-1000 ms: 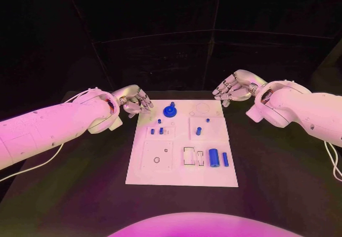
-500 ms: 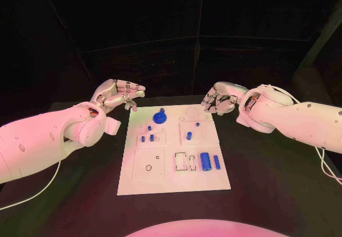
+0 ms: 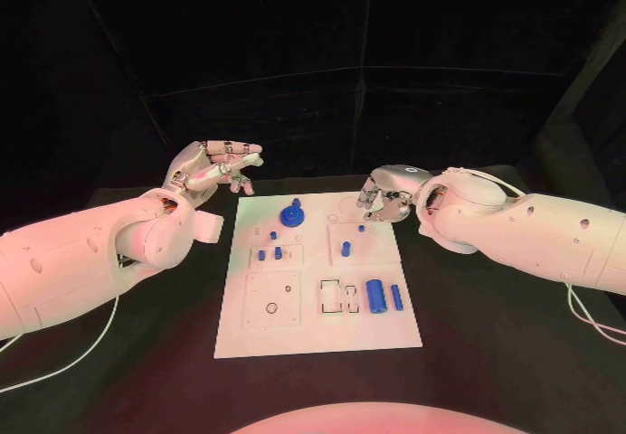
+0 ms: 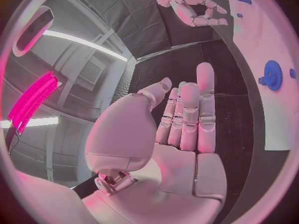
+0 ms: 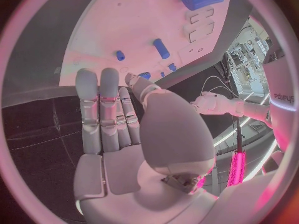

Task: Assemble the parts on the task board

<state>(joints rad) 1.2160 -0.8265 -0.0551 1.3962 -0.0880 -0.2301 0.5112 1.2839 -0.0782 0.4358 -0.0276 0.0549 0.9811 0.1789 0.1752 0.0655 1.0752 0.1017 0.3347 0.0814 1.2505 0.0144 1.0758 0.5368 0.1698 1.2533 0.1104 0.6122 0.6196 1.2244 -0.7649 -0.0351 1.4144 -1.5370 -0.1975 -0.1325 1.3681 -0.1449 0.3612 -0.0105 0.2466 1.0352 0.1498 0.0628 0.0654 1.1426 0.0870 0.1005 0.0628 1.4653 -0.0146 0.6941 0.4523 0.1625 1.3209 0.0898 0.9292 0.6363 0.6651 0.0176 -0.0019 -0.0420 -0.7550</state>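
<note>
Black table (image 3: 496, 344); white task board (image 3: 313, 334) (small blue parts (image 3: 374, 296)).

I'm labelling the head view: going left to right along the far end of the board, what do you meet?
Left hand → blue round part on the task board → right hand.

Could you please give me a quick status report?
Left hand open, raised beside board. Right hand open over board's far corner. Blue parts untouched.
</note>
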